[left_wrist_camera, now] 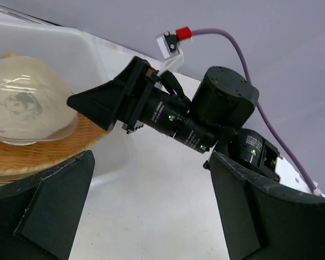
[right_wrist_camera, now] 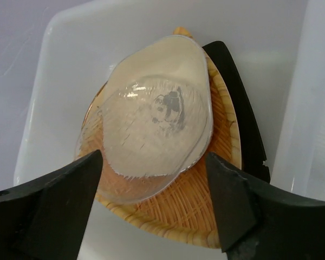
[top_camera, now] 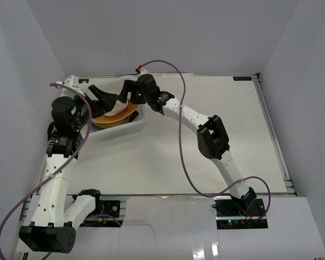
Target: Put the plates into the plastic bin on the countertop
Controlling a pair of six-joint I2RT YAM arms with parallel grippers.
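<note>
The plastic bin (top_camera: 125, 130) stands at the back left of the countertop (top_camera: 141, 162). A stack of plates (top_camera: 116, 115) lies inside it. In the right wrist view the clear glass plate (right_wrist_camera: 124, 173) is on top, over a cream painted plate (right_wrist_camera: 151, 108), the orange woven fan-shaped plate (right_wrist_camera: 206, 200) and a black plate edge (right_wrist_camera: 244, 124). My right gripper (right_wrist_camera: 154, 160) is open and empty just above the stack. My left gripper (left_wrist_camera: 151, 162) is open and empty high above the bin, facing the right gripper (left_wrist_camera: 97, 100). The other plates are hidden.
Both arms crowd over the bin, the left gripper (top_camera: 100, 96) close to the right gripper (top_camera: 122, 97). A purple cable (top_camera: 181, 157) loops over the table. White walls enclose the table on three sides.
</note>
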